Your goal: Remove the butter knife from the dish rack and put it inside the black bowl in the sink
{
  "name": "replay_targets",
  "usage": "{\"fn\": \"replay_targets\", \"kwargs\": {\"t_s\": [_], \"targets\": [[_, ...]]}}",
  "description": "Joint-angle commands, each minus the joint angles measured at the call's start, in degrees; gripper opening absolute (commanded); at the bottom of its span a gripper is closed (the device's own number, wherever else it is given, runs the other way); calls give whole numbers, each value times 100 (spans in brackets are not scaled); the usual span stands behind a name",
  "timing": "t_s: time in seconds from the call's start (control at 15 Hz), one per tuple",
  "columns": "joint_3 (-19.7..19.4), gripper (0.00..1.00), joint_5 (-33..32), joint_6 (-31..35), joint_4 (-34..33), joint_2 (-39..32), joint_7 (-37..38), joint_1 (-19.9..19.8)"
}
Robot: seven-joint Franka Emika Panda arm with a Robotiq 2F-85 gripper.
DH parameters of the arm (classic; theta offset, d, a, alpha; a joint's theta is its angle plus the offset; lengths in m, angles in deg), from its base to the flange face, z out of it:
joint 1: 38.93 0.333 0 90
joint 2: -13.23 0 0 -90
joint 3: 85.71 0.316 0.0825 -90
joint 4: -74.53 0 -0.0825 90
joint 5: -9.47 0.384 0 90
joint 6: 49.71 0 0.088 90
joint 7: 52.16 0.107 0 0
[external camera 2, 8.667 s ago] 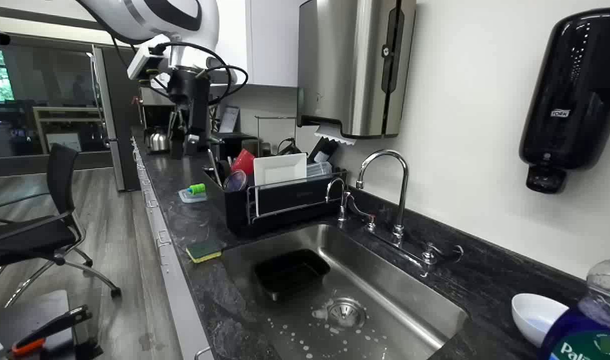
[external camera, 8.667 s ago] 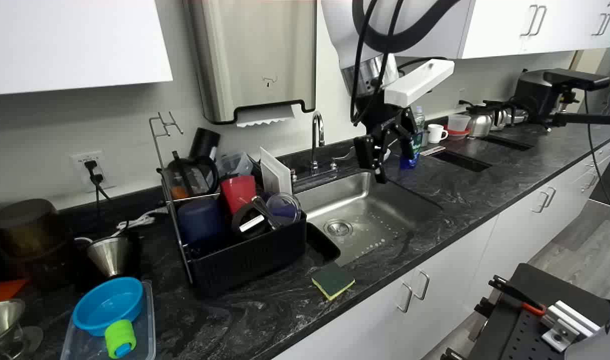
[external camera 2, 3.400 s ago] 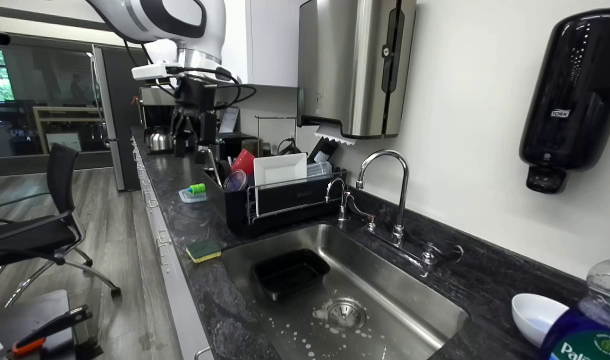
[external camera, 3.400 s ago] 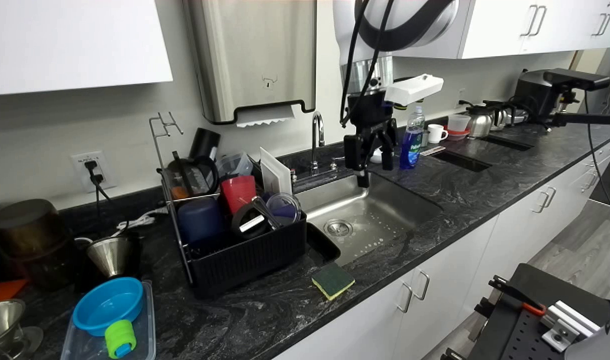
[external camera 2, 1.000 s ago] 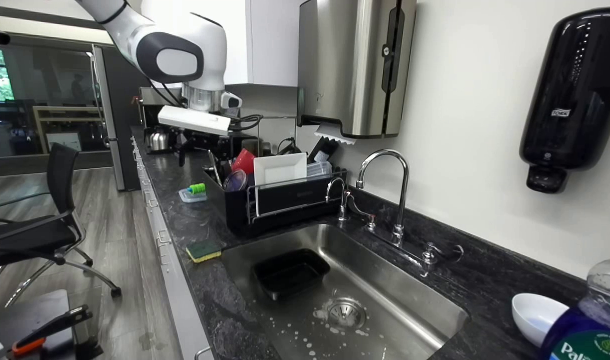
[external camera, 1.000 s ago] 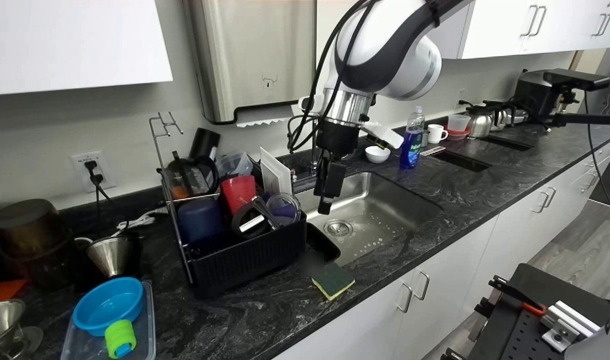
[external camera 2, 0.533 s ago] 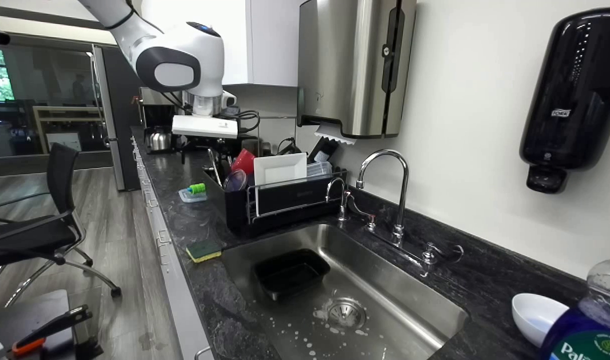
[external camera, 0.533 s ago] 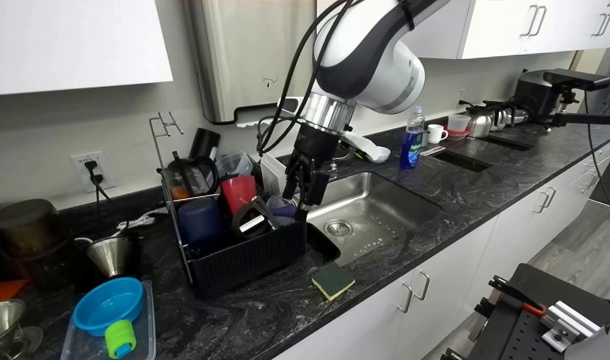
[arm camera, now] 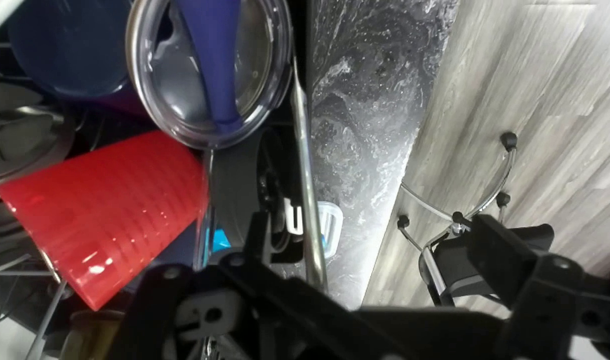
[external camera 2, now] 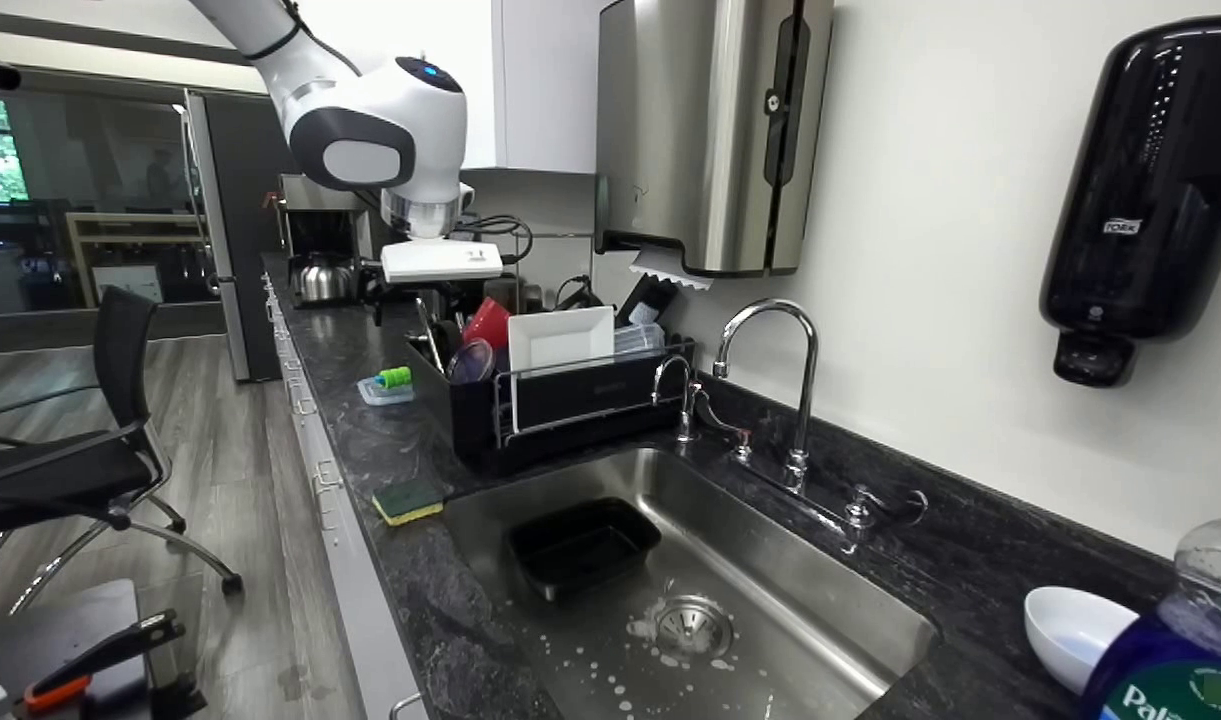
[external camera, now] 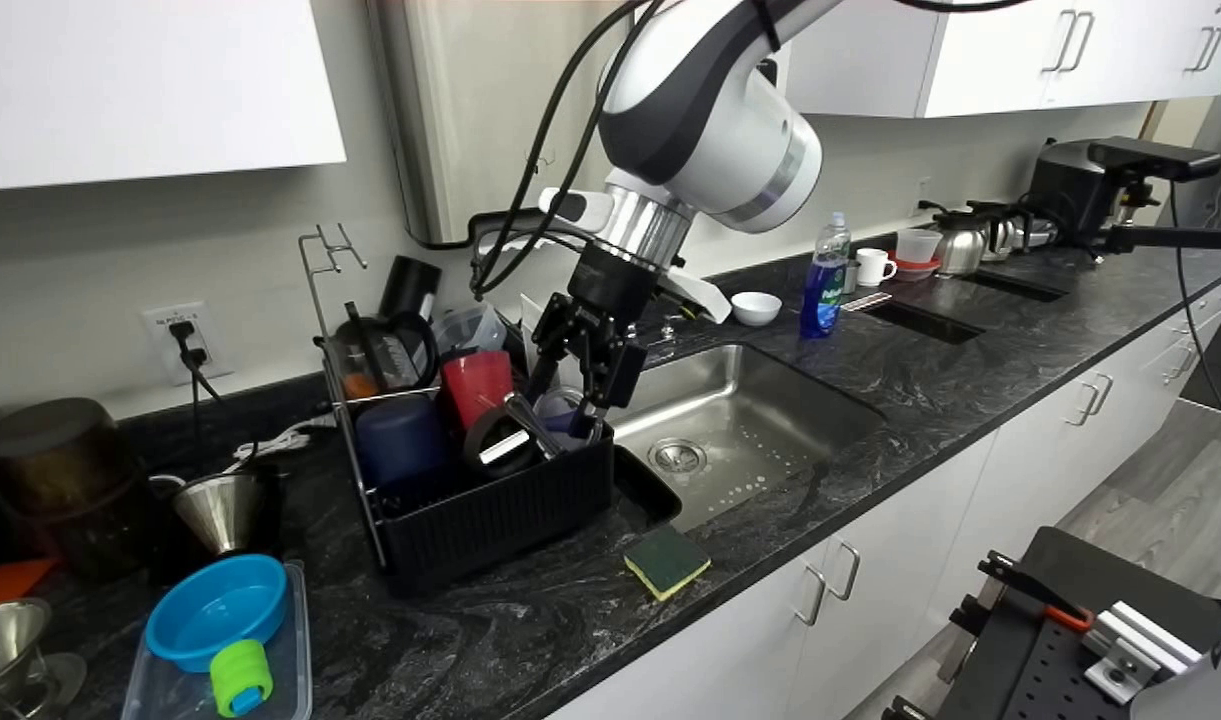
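Note:
The black dish rack [external camera: 500, 525] stands beside the sink, full of dishes. A thin metal utensil [arm camera: 308, 200], seemingly the butter knife, stands along the rack's counter-side edge in the wrist view. My gripper [arm camera: 372, 225] is open, with the utensil between its fingers and closer to the left one in that view. In an exterior view the gripper [external camera: 570, 408] is tilted, with its fingertips at the rack's front corner by the sink. In an exterior view the gripper is mostly hidden behind the white camera mount. The black bowl [external camera 2: 582, 545] lies in the sink [external camera 2: 820, 600], against its rack-side end.
A red cup [arm camera: 120, 210], a clear round lid [arm camera: 265, 65] and a purple handle [arm camera: 212, 55] crowd the rack near the gripper. A white plate [external camera 2: 560, 340] stands on edge there. A sponge [external camera: 667, 562] lies on the counter. A faucet [external camera 2: 805, 390] rises behind the sink.
My arm has swung from above the sink toward the dish rack, lowering and tilting the gripper. In the last second the fingers moved sideways to the rack's front corner. The bowl and dishes have not moved.

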Motion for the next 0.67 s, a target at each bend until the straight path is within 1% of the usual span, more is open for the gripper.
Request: {"fn": "replay_targets", "kwargs": {"t_s": [0.0,0.27,0.6], "targets": [[95,100,238,-158,-259,-222,-716,-175],[127,100,261,-177,-478,-451,-1023,-224],[234,100,223,-161,-741,-721,-1028,-235]]}}
